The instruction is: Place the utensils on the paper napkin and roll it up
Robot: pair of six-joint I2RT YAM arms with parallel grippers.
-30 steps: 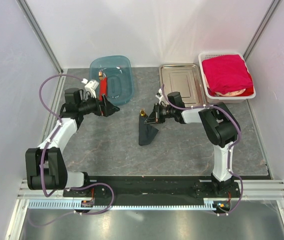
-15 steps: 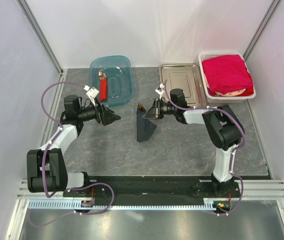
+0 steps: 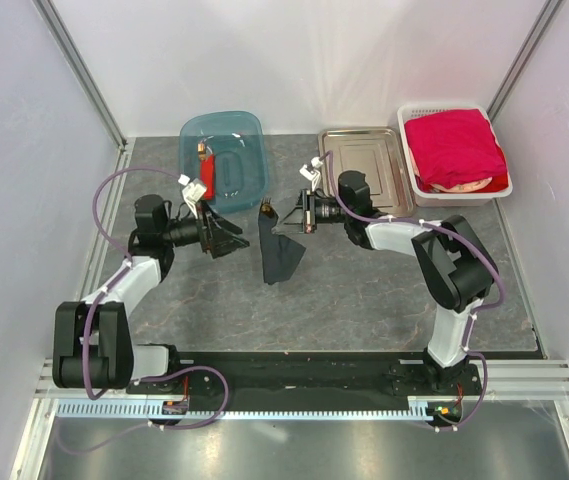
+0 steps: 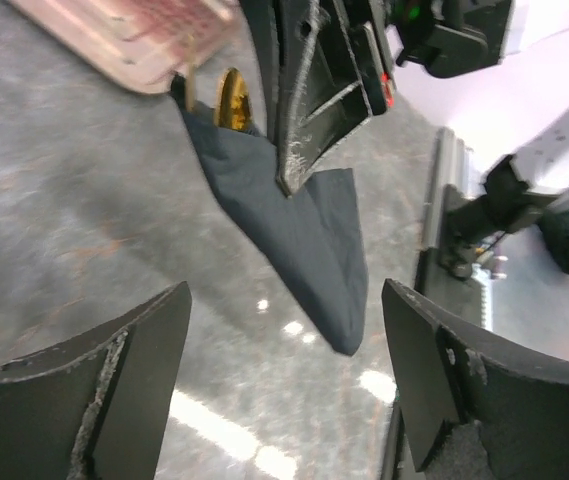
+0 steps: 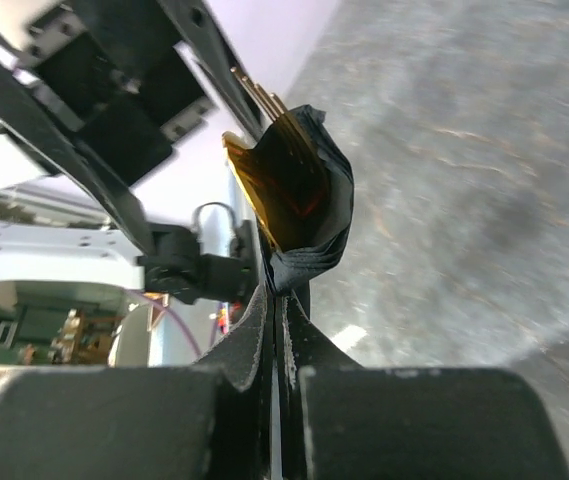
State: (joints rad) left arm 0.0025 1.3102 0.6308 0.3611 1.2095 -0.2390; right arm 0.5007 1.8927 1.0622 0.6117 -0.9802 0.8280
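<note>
Top view: my right gripper [image 3: 304, 213] is clamped shut on the upper edge of the paper napkin [image 3: 278, 252]. The napkin hangs as a loose black cone near the middle of the table [image 3: 384, 290], with the gold tips of the utensils [image 3: 267, 208] poking out of its top. My left gripper [image 3: 226, 238] hovers just beside the bundle, jaws wide and empty. I judge the cutlery to be aboard and the rolling to be the step in hand. The next move calls for the left jaws to take the free side of the paper so it can be wound tight without the pieces sliding out. The blue tub [image 3: 226, 150] sits close behind the left gripper and the steel tray [image 3: 364, 165] close behind the right. The basket [image 3: 412, 180] of red cloth [image 3: 454, 145] is well apart in the far corner, and the open room lies toward the near edge. Left wrist view: both of my own fingers frame the cone with bare table between them, and the napkin's lower tip sits at or just above the surface, I cannot tell which. Right wrist view: the closed pads bite a crumpled fold, the gold handles are cupped in the open mouth above, and the left arm looms just beyond, leaving little slack for a sideways swing.
</note>
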